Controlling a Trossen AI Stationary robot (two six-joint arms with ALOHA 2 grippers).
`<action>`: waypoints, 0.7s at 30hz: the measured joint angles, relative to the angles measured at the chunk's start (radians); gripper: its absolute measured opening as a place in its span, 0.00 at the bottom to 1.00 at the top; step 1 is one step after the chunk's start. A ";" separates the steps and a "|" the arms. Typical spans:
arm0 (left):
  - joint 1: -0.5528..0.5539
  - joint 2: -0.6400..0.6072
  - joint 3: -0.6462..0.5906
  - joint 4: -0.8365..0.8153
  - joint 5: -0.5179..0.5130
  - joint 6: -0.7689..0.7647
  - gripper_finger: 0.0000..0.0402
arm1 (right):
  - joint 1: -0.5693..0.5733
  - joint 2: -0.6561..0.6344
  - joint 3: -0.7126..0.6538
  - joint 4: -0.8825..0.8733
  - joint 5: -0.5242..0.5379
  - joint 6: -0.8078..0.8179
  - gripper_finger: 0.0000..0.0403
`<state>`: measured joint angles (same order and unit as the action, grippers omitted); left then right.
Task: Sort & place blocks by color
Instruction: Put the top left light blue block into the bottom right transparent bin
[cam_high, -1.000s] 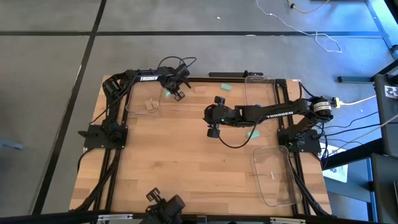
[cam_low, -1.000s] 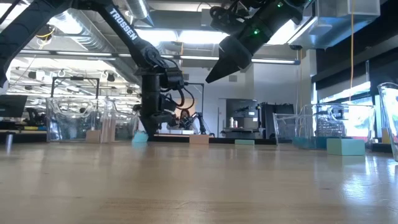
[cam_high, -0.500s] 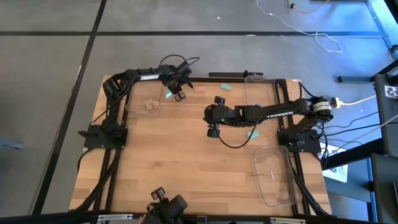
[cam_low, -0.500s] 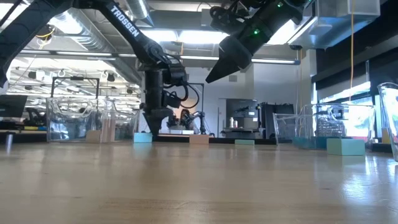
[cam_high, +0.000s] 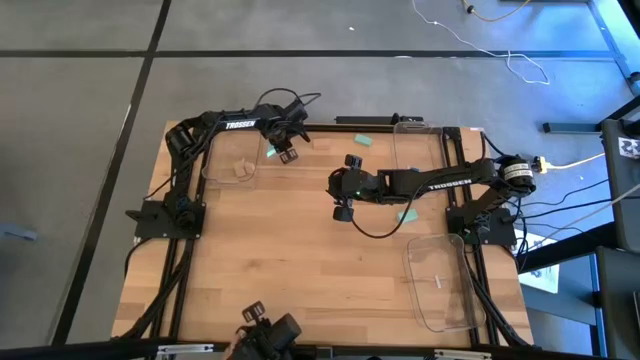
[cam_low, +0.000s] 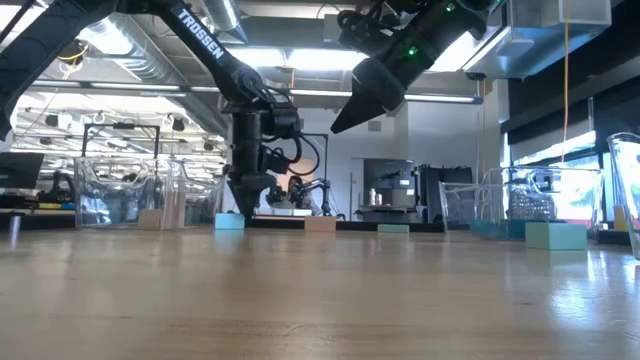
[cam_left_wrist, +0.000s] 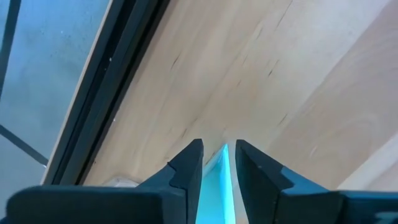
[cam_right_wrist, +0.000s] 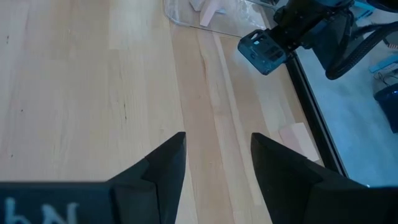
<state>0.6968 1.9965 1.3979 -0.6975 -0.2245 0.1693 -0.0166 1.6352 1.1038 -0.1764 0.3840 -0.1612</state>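
Observation:
A light blue block (cam_low: 229, 221) lies flat on the table by the far edge, next to the left tray; it also shows in the left wrist view (cam_left_wrist: 216, 186). My left gripper (cam_high: 285, 152) points down over it, open, with one finger on either side of the block (cam_high: 270, 150). My right gripper (cam_high: 345, 187) hangs open above the table's middle, holding nothing (cam_right_wrist: 217, 158). Other blocks lie loose: two mint ones (cam_high: 362, 140) (cam_high: 407, 215) and a tan one (cam_low: 320, 224). My left gripper stands astride the blue block from above, its fingers (cam_left_wrist: 189, 168) close beside the block's sides (cam_left_wrist: 214, 171). I cannot tell whether a finger touches it. The block rests on the table on its own.
A clear tray (cam_high: 232, 165) with a tan block stands at the far left, another tray (cam_high: 420, 145) at the far right and a third (cam_high: 440, 285) at the near right. The near half of the table (cam_high: 300, 280) is bare wood.
My left gripper has opened and let go of the blue block, rising a little off it. The block, tipped under the fingers before, now lies flat on the table. My right arm has kept still.

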 joint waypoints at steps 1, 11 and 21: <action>0.000 0.000 0.000 0.000 0.000 0.011 0.22 | 0.000 0.000 0.000 0.000 0.000 0.000 0.45; -0.003 0.000 0.000 0.007 -0.057 0.020 0.22 | 0.000 0.000 0.000 0.000 0.000 0.000 0.45; -0.004 -0.001 0.000 0.007 -0.087 0.024 0.32 | 0.000 0.000 0.000 0.000 0.000 0.000 0.45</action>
<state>0.6923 1.9953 1.3983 -0.6901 -0.3114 0.1936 -0.0166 1.6352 1.1038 -0.1761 0.3840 -0.1612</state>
